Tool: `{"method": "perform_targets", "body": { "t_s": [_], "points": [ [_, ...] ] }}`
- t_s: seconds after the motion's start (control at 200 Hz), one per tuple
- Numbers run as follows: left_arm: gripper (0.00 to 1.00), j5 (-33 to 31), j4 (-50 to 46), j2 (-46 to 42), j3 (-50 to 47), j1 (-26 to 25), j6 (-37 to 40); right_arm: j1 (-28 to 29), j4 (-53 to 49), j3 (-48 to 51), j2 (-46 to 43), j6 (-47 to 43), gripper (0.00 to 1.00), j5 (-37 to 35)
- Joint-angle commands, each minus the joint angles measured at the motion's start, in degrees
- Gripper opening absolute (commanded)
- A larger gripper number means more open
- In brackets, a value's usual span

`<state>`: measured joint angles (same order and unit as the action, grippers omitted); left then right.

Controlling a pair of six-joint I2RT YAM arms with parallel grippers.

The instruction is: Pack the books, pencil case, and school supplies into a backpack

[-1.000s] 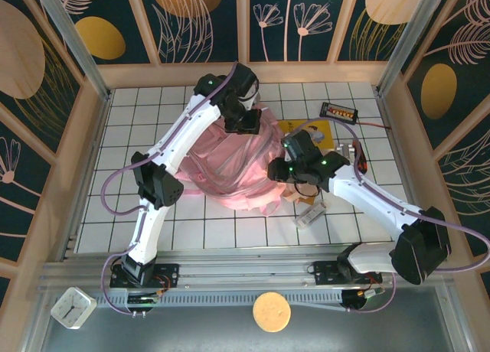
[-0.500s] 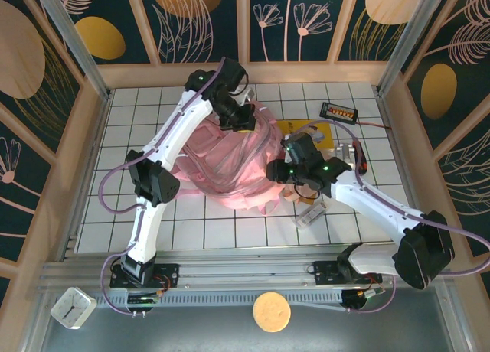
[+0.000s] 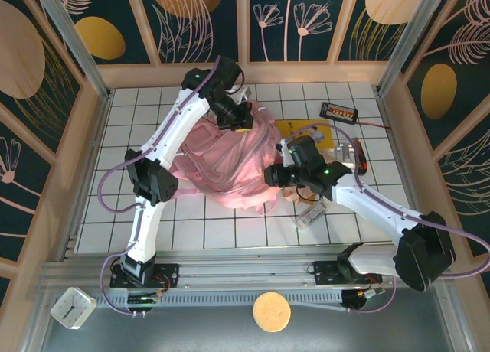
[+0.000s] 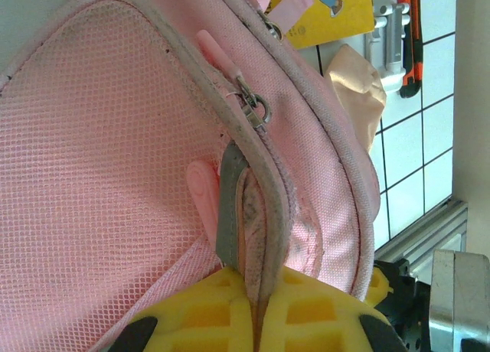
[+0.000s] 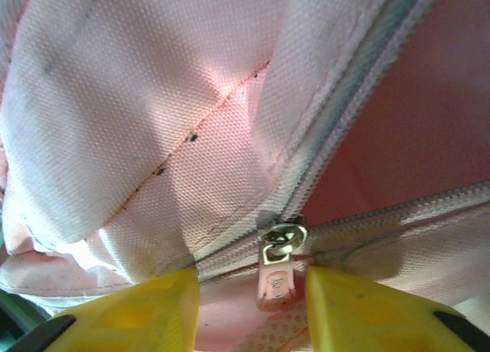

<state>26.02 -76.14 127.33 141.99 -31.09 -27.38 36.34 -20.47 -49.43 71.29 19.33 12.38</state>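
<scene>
Left wrist view: left gripper (image 4: pixel 256 310) clamps the piped edge of the backpack (image 4: pixel 99 176); right wrist view: right gripper (image 5: pixel 245 294), part-open, straddles its zipper pull (image 5: pixel 276 285) with slack.

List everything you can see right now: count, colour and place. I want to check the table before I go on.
backpack: one, pink, mid-table between the arms
book: one, yellow, flat at the backpack's far right
pencil case: one, beige, on the table beside the backpack
block: one, whitish-grey, near right of the backpack
gadget: one, black with orange digits, far right
tool: one, orange and black, beyond the pencil case
clock: one, white, near ledge, left
disc: one, tan, near ledge, centre
left gripper: one, yellow fingers, shut on the backpack's grey-trimmed edge
right gripper: one, yellow fingers, open either side of a pink zipper pull
</scene>
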Motion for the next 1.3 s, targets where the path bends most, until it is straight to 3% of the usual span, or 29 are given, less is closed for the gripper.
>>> {"method": "perform_targets", "body": {
  "t_s": [0.0, 0.195, 0.285, 0.38, 0.48, 0.676, 0.946, 1.106, 1.296],
  "points": [
    [0.00, 3.93, 2.66, -4.10, 3.20, 1.19, -2.54, -0.98, -2.47, 2.12, 0.14, -2.83, 0.36, 1.25],
    [0.00, 4.26, 2.84, -4.30, 3.22, 1.21, -3.20, -1.03, -0.40, 2.80, 1.55, -3.10, 0.33, 0.27],
    [0.00, 4.67, 2.97, -4.37, 3.16, 1.22, -3.47, -1.04, 0.53, 2.75, 2.25, -2.68, 0.28, -0.41],
    [0.00, 5.40, 3.60, -4.61, 3.14, 1.21, -4.13, -1.00, 1.28, 2.71, 2.45, -1.95, 0.18, -1.25],
    [0.00, 6.12, 5.18, -4.81, 2.78, 1.21, -5.57, -0.82, 0.90, 2.35, 1.20, -0.80, 0.00, -1.87],
    [0.00, 4.72, 11.23, -7.93, -4.94, 1.23, -7.90, -1.13, -0.59, -0.16, -2.96, 3.40, 0.00, 1.88],
    [0.00, -0.96, 21.55, -10.17, -11.93, 0.51, -13.56, -1.47, -0.13, -5.09, 0.59, 14.23, 0.00, 21.09],
    [0.00, -1.94, 29.30, -9.75, -13.88, 0.03, -18.07, -0.92, -1.91, -6.89, 2.58, 19.72, 0.00, 23.92],
    [0.00, -3.59, 33.23, -7.88, -13.38, -0.52, -21.03, 2.86, 5.66, -7.31, 4.34, 29.55, 0.00, 27.16]
  ]
}}
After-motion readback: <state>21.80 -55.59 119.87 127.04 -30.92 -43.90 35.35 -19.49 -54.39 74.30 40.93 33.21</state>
